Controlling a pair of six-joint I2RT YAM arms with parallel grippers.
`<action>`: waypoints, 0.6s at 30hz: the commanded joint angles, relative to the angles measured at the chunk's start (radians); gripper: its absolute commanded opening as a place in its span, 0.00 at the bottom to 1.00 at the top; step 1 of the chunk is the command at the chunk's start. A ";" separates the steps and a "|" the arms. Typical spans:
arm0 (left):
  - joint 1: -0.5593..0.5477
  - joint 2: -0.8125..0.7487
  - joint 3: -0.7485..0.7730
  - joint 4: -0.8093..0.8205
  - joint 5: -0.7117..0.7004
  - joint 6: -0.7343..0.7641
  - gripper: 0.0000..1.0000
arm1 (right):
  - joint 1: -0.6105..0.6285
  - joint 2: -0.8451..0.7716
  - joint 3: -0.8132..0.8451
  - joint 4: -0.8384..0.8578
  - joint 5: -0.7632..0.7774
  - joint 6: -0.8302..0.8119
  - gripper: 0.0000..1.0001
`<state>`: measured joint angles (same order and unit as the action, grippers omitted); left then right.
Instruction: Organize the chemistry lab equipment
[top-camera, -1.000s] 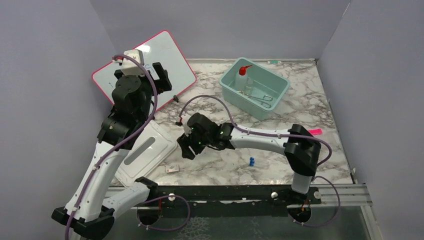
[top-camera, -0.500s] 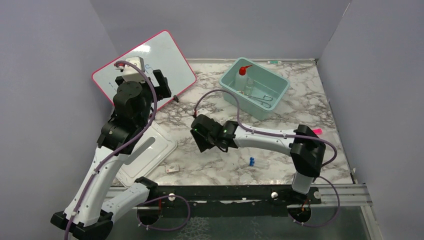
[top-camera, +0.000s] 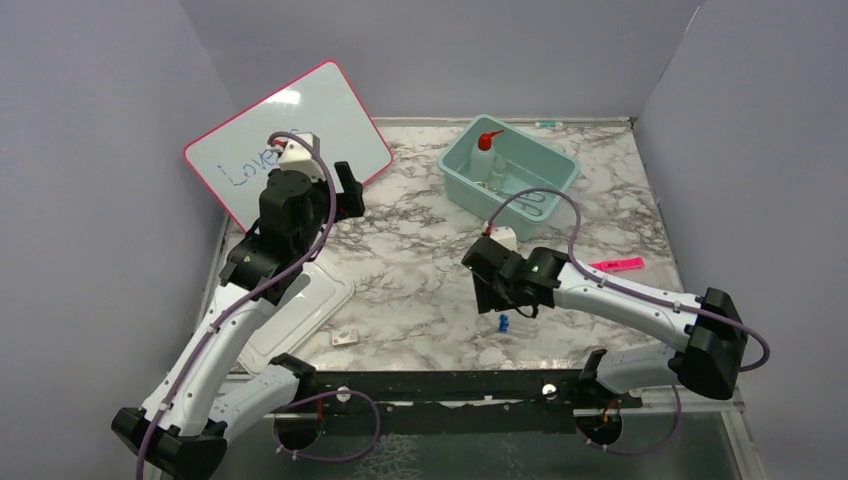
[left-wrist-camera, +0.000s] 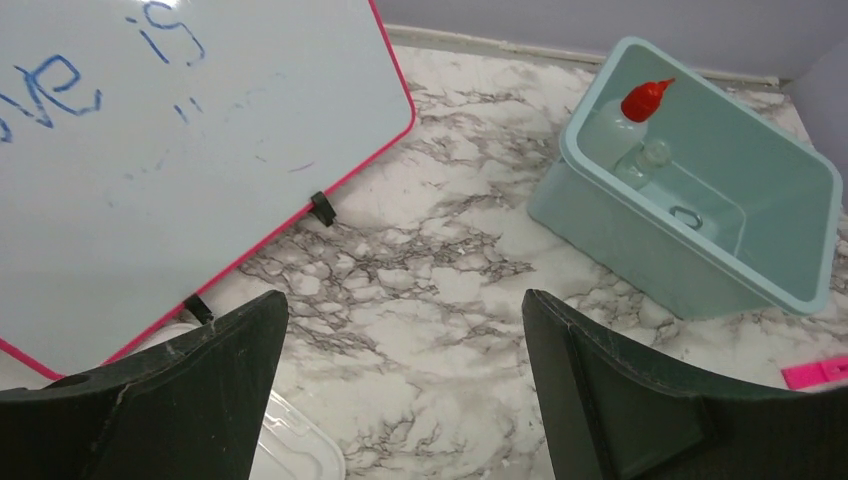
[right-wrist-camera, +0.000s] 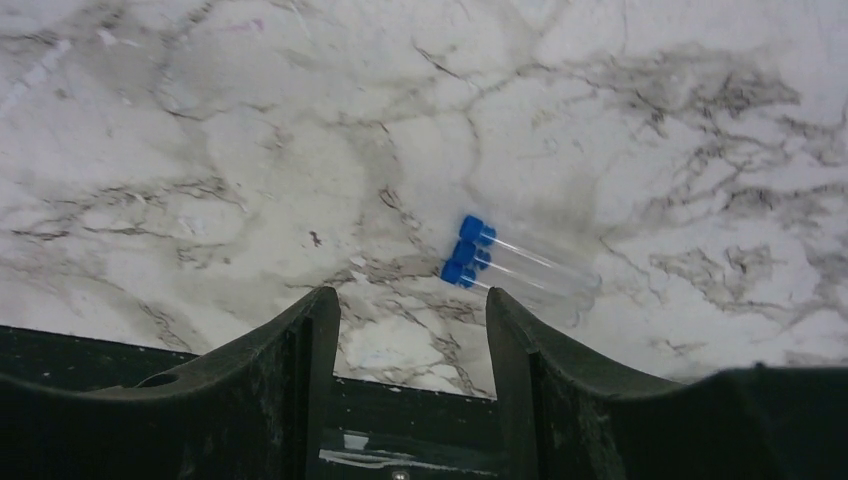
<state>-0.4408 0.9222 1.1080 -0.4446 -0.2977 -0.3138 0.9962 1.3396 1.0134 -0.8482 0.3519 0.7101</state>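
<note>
Marbled white tabletop (top-camera: 420, 250) fills the space between plain lilac walls. At the back left a pink-framed whiteboard (top-camera: 300, 115) leans up from the surface, with blue handwriting on it. A teal plastic bin (top-camera: 463, 140) sits toward the back, right of centre. Inside it a clear squeeze bottle (top-camera: 484, 155) with a red nozzle stands in the far left corner, and metal forceps (top-camera: 530, 200) lie on the bin floor. A pink stick (top-camera: 617, 265) lies flat on the marble to the right, well apart from the bin. Near the left edge rests a white plastic lid (top-camera: 300, 300), and a small pale tag (top-camera: 343, 339) lies just beside its near corner.

Three clear tubes (right-wrist-camera: 520, 265) with blue caps lie side by side on the marble near the front of the table, caps pointing the same way. The right gripper (right-wrist-camera: 410, 350) hangs over this spot with its two black fingers spread and nothing between them; the tubes lie just beyond the fingertips, nearer the right-hand finger, not touched. From above, the right arm reaches in low from the right side.

The left gripper (left-wrist-camera: 400, 400) is raised near the lower edge of the whiteboard, fingers wide apart and holding nothing. Its camera looks across the marble to the bin, where the bottle's red cap shows against the inside wall.
</note>
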 joint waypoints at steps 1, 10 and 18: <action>-0.004 0.011 -0.044 0.065 0.126 -0.071 0.90 | -0.029 -0.041 -0.088 -0.122 -0.056 0.154 0.59; -0.004 0.037 -0.105 0.109 0.209 -0.125 0.90 | -0.134 -0.038 -0.181 -0.099 -0.089 0.171 0.57; -0.004 0.059 -0.109 0.115 0.218 -0.132 0.90 | -0.235 -0.025 -0.221 -0.007 -0.096 0.073 0.46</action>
<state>-0.4408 0.9771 1.0054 -0.3691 -0.1135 -0.4301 0.7982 1.3037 0.8165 -0.9104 0.2699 0.8310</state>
